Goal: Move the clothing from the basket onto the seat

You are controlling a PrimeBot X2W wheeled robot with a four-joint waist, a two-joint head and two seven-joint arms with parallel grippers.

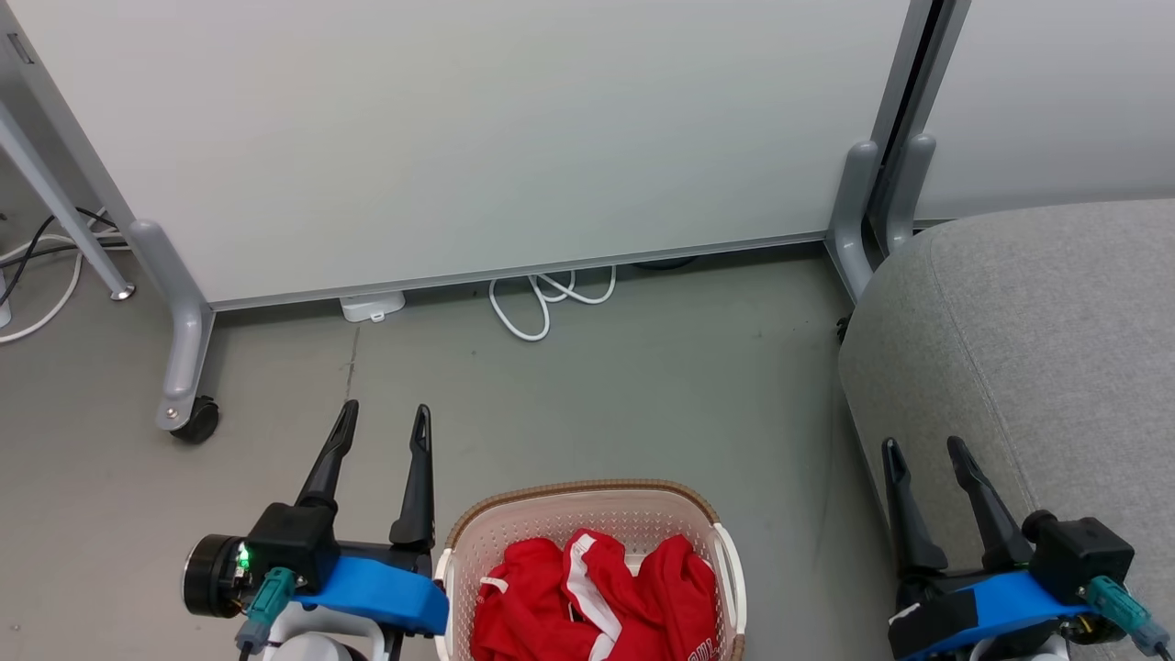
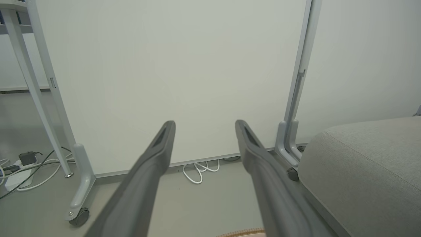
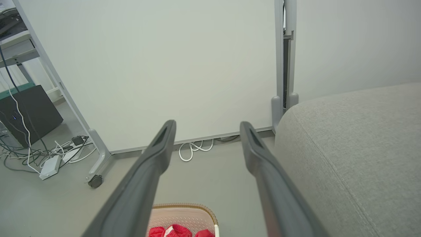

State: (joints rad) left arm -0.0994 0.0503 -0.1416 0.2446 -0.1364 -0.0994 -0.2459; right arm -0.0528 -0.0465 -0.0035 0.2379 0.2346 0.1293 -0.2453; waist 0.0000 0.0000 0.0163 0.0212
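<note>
Left gripper (image 1: pixel 386 408) and right gripper (image 1: pixel 922 444) hover spread wide and empty, flanking the near basket (image 1: pixel 587 488) where the clothing (image 1: pixel 597 597) lies heaped; first pick pending, so one must dip in, pinch fabric, then carry right to the seat (image 1: pixel 1037 349).

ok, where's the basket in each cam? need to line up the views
Head view: basket at bottom centre, red clothing inside it.
Left wrist view: a sliver of its brown rim at the bottom edge, right of centre.
Right wrist view: at the bottom edge, just left of centre, clothing showing in it.
Shared landmark: the looped white cable on the floor under the panel.
</note>
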